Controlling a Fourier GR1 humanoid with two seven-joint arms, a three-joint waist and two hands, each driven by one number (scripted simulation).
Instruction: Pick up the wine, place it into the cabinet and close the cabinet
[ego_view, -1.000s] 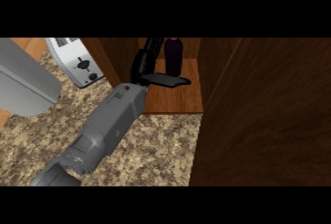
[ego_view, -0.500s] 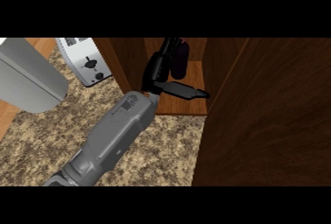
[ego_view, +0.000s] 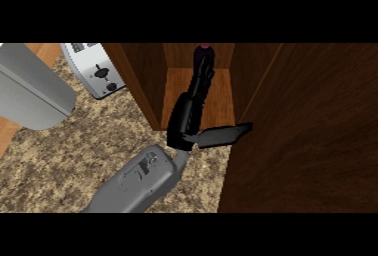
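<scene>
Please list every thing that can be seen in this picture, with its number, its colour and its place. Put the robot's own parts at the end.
Wine bottle: one, dark with a purplish top, inside the open cabinet, mostly hidden behind the hand.
Cabinet: one, brown wood, upper middle, open; its door fills the right side.
Toaster: one, silver with black knobs, on the counter at upper left.
Counter: one, speckled beige stone, lower left.
Grey object: one, at the left edge; what it is cannot be told.
Forearm: one, grey, rising from the lower edge.
Hand: one, black, reaching into the cabinet, fingers along the bottle, thumb out to the right. Which hand it is cannot be told.
</scene>
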